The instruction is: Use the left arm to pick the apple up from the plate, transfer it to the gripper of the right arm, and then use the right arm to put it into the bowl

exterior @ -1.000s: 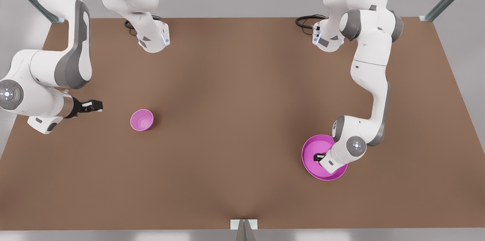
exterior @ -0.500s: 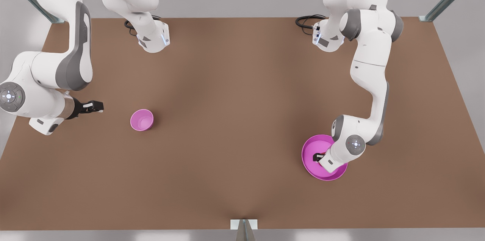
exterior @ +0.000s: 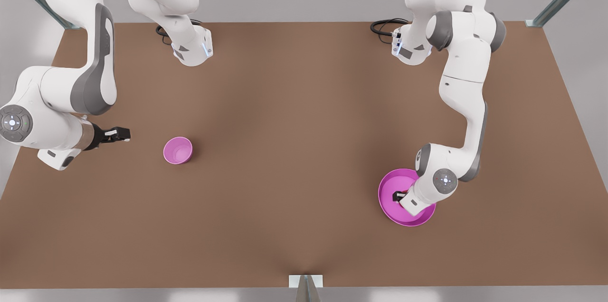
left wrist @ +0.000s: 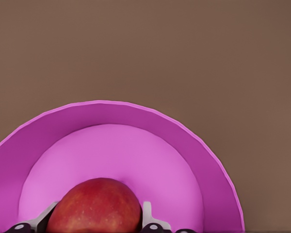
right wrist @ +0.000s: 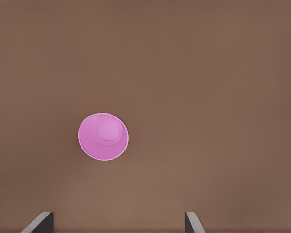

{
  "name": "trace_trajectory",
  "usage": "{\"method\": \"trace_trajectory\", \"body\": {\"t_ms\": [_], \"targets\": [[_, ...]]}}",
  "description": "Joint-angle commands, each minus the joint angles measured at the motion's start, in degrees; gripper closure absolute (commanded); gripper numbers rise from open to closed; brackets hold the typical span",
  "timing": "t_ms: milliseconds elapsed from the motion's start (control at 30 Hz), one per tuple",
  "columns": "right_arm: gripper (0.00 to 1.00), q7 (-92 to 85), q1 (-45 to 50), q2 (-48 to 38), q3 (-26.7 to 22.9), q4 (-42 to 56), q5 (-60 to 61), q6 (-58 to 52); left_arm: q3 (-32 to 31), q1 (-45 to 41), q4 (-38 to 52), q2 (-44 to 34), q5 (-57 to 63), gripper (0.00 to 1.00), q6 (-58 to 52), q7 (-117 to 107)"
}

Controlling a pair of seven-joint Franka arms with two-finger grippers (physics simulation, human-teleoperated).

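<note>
The left hand (exterior: 398,196) sits low over the magenta plate (exterior: 388,207) near the bench's front edge, its fingers (left wrist: 146,217) flanking the red apple (left wrist: 95,207). The right hand (exterior: 124,134), fingers spread and empty, waits beside the pink bowl (exterior: 177,150).

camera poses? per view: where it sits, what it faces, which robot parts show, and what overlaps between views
Front view: high above the brown table, looking down; left arm shows whole, right arm cut off by the top and left edges, right gripper near the bowl, left gripper over the plate.
Left wrist view: on the left arm, facing down into the plate; fingers flank the apple.
Right wrist view: on the right arm, facing down at the bowl; fingers spread.
Shared: plate in front and left wrist; bowl in front and right wrist.
</note>
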Motion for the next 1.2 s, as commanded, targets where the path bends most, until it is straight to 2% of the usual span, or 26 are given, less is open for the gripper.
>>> {"method": "trace_trajectory", "body": {"t_ms": [0,200,267,300,367,400,433,500,567,633,700,767,800,833,967,1167], "targets": [[0.0,-0.37,-0.02,-0.07,-0.01,0.02,0.1,-0.12,0.04,0.0,-0.26,-0.8,-0.29,0.28,-0.02,-1.6],[0.0,-0.37,0.07,0.55,-0.01,0.64,0.01,-0.03,0.22,0.53,0.44,-2.65,-5.39,0.28,-8.28,-1.6],[0.0,-0.46,0.42,2.21,0.34,2.3,0.97,1.55,-0.14,0.53,4.29,-3.09,-7.58,0.28,-16.52,-1.6],[0.0,-0.55,0.51,5.11,0.69,4.76,5.17,1.64,-0.57,0.36,9.65,-3.18,-10.12,0.28,-24.52,-1.6],[0.0,-10.11,0.42,8.98,0.69,5.56,13.79,1.64,-6.1,0.35,17.92,-3.18,-14.51,0.28,-34.65,-1.69],[0.0,-10.56,1.04,10.3,1.48,5.83,18.8,1.12,-9.79,0.35,19.68,-3.09,-17.42,0.28,-35.45,-1.6],[0.0,-15.02,0.95,11.88,2.8,5.82,23.19,1.12,-12.69,0.35,20.21,-2.92,-19.26,0.28,-35.18,-1.6],[0.0,-24.69,0.69,17.85,4.56,7.58,35.15,1.73,-16.74,0.09,21.36,-0.64,-32.88,0.28,-32.29,-1.25],[0.0,-32.09,-0.19,23.75,8.51,12.33,37.27,2.87,-20.7,-0.09,21.97,2.88,-40.36,0.28,-27.45,-1.08],[0.0,-42.11,-0.89,27.44,11.59,11.45,42.28,7.0,-24.74,-0.09,25.93,8.51,-48.98,0.27,-22.27,-0.37],[0.0,-52.13,-2.65,31.05,15.9,12.33,46.32,10.87,-29.66,-0.17,26.63,11.67,-49.16,0.27,-16.47,1.65],[0.0,-60.92,-2.83,31.66,17.83,11.36,48.35,15.78,-30.11,-0.17,28.3,13.43,-50.74,0.25,-15.76,3.66],[0.0,-69.09,-2.83,33.07,20.38,11.01,48.88,23.08,-30.11,-0.26,28.39,13.7,-53.37,0.25,-15.76,5.08],[0.0,-72.78,-2.92,33.6,22.22,11.1,49.49,25.63,-30.11,-0.52,28.56,13.78,-53.46,0.25,-15.76,5.78],[0.0,-84.3,-3.27,35.09,26.8,9.96,55.99,27.83,-30.19,-0.61,28.48,14.84,-54.78,0.25,-16.11,10.69],[0.0,-87.12,-3.09,35.44,29.43,9.78,61.18,28.8,-30.99,-1.58,28.56,15.63,-54.78,0.25,-15.23,18.52]]}}
